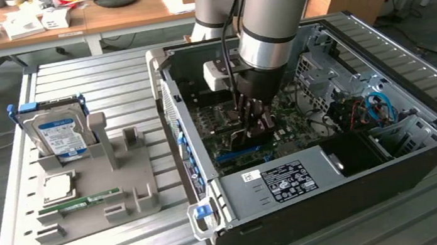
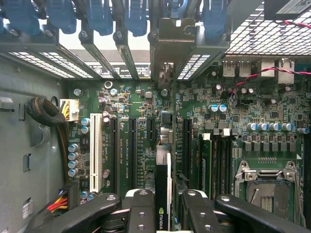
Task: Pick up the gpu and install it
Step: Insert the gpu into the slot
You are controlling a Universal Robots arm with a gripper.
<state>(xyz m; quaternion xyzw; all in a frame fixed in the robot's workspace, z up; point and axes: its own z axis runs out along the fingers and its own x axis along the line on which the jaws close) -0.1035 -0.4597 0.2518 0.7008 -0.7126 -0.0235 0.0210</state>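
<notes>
My gripper (image 1: 253, 118) reaches down into the open computer case (image 1: 410, 164), just above the green motherboard (image 1: 230, 146). It is shut on the gpu (image 2: 163, 194). In the wrist view the card stands on edge between my black fingers (image 2: 141, 213) and shows a logo on its black face. Its silvery end bracket (image 2: 167, 43) lines up with the case's rear slot openings. The card stands over the black expansion slots (image 2: 132, 150) of the motherboard (image 2: 272, 111). I cannot tell whether its lower edge touches a slot.
A grey parts holder (image 1: 84, 197) at the exterior view's left carries a blue-label hard drive (image 1: 62, 133), a processor (image 1: 56, 187) and a green RAM stick (image 1: 81, 204). Inside the case are a white slot (image 2: 95, 155), the processor socket (image 2: 267, 189), cables (image 2: 48, 116) and blue bracket clips (image 2: 136, 17).
</notes>
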